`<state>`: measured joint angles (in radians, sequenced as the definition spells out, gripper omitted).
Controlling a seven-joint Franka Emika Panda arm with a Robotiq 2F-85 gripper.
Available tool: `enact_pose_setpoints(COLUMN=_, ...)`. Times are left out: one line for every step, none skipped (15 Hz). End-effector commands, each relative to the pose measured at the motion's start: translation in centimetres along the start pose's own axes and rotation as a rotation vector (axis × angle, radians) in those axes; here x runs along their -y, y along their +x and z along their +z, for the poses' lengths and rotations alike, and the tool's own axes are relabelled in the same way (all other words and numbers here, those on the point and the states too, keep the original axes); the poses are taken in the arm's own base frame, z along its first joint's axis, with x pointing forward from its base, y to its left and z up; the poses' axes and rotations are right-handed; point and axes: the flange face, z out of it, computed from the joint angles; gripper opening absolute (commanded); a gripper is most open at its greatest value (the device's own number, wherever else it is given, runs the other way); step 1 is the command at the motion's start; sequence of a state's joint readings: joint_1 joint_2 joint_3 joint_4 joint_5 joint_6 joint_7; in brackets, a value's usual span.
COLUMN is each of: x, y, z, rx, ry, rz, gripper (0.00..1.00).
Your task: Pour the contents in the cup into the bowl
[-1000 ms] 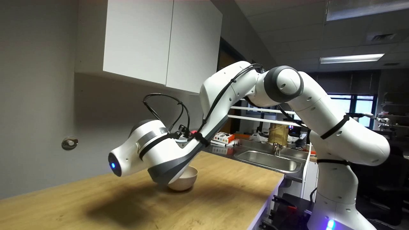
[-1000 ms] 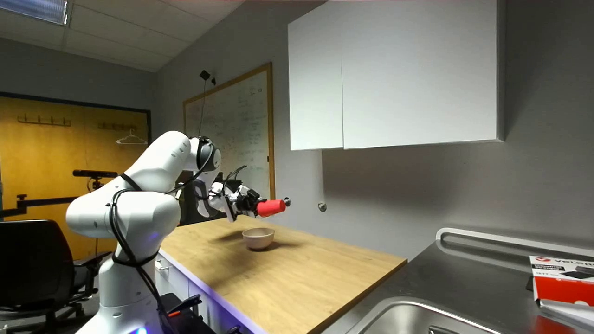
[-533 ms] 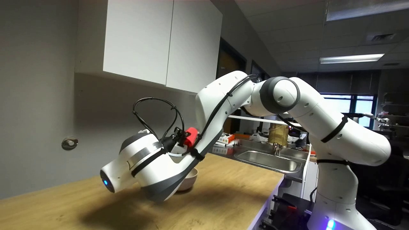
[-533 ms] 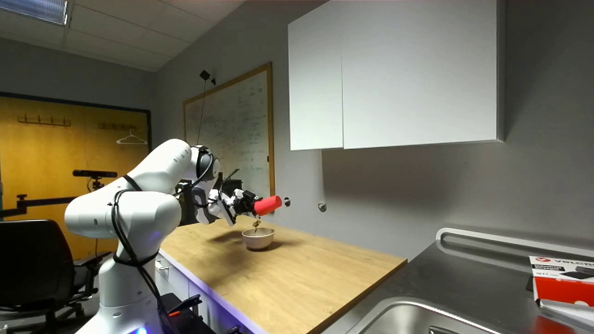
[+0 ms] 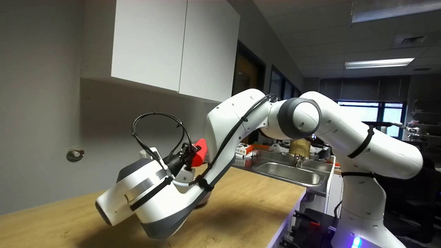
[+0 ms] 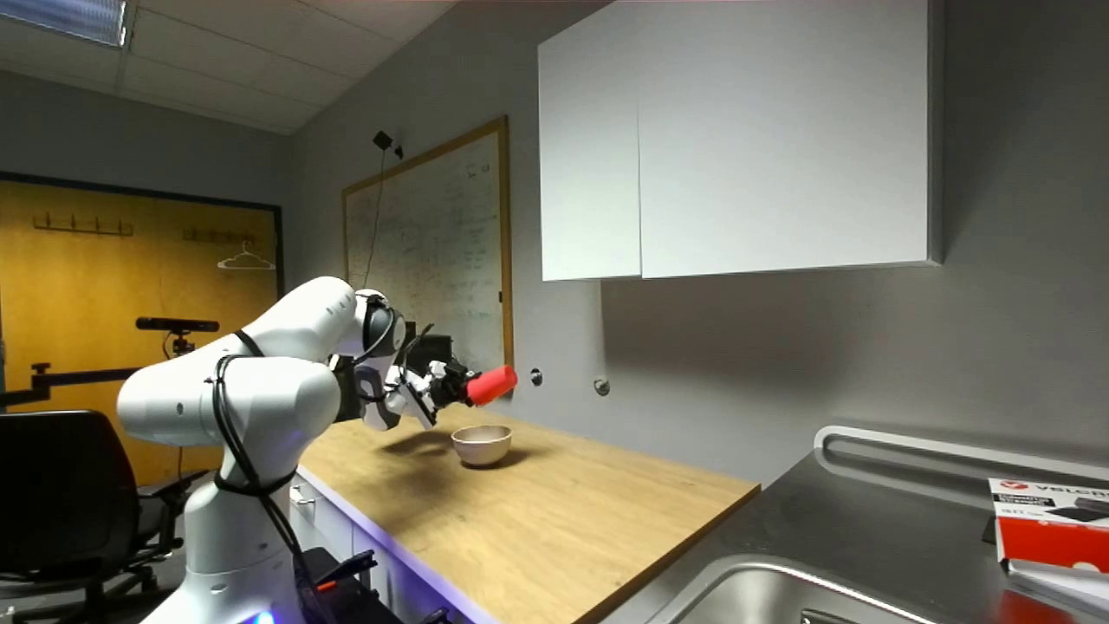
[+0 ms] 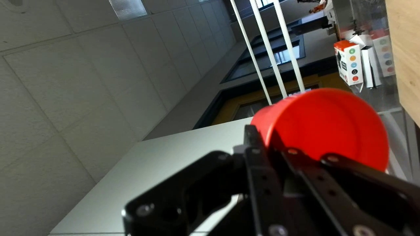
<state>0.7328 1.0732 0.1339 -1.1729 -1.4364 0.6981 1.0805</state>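
Note:
The red cup (image 6: 491,385) is tipped past level, its mouth low toward my gripper and its base up and away. It also shows in an exterior view (image 5: 200,153), partly behind the arm. My gripper (image 7: 267,139) is shut on the cup's rim wall, one finger outside and one inside. In the wrist view the cup (image 7: 328,126) faces me, and the inside that shows is bare red. The pale bowl (image 6: 482,445) stands upright on the wooden counter below the cup, apart from it. In an exterior view the arm hides most of the bowl (image 5: 206,198). The bowl's inside is hardly visible.
A wall cabinet (image 6: 736,139) hangs above the wooden counter (image 6: 554,503). A metal sink (image 5: 289,172) lies beyond the counter's end. A red and white box (image 6: 1053,524) lies beside the sink. The wall with round fittings (image 6: 601,386) runs behind the counter.
The arm has lowered, and the cup has tilted further, base up, shifting slightly toward the arm. Half a second ago small brown pieces fell from the cup into the bowl; none show falling now.

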Motion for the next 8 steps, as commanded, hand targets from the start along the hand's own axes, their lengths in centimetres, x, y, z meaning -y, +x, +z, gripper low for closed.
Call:
enact_pose_setpoints(x=-0.3, y=1.4, z=0.2, rx=0.024, ry=-0.03, rz=0.018, gripper=0.02)
enact_pose_setpoints(x=-0.3, y=1.7, z=0.4, rx=0.026, ry=-0.036, rz=0.023, gripper=0.03)
enact_pose_setpoints(x=-0.4, y=2.2, z=1.0, rx=0.031, ry=-0.042, rz=0.028, gripper=0.02)
enact_pose_setpoints(x=-0.3, y=2.5, z=1.4, rx=0.036, ry=-0.05, rz=0.033, gripper=0.03)
enact_pose_setpoints(x=-0.4, y=2.9, z=2.0, rx=0.042, ry=-0.055, rz=0.036, gripper=0.03)
enact_pose_setpoints(x=-0.3, y=3.3, z=2.5, rx=0.05, ry=-0.061, rz=0.037, gripper=0.03)
enact_pose_setpoints(x=-0.3, y=3.6, z=3.0, rx=0.058, ry=-0.064, rz=0.036, gripper=0.03)
enact_pose_setpoints(x=-0.3, y=3.8, z=3.4, rx=0.071, ry=-0.063, rz=0.031, gripper=0.03)
